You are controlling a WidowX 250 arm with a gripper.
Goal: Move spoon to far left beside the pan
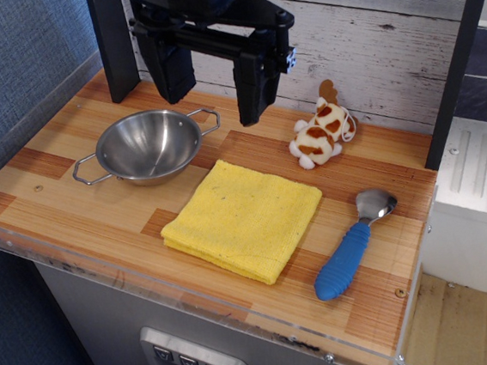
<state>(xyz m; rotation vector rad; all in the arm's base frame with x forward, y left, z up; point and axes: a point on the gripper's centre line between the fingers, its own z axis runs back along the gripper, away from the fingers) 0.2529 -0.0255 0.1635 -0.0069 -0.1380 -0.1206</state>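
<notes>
Spoon (350,246) lies on the table; fingers (252,87) spread wide, holding nothing.

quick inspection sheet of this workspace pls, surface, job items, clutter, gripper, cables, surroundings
surface: wooden striped counter with a clear plastic edge strip along the front
job's things: spoon lies at the right front, blue handle toward the front edge, metal bowl pointing back; pan sits empty at the left back, wire handles out to either side; the two are far apart
clutter: yellow folded cloth lies between pan and spoon; small white and brown plush toy by the back wall
grippers: gripper hangs above the counter to the right of the pan, fingers spread, holding nothing
cables: nothing seen
surroundings: white plank wall behind, blue wall at left, white appliance at right
</notes>
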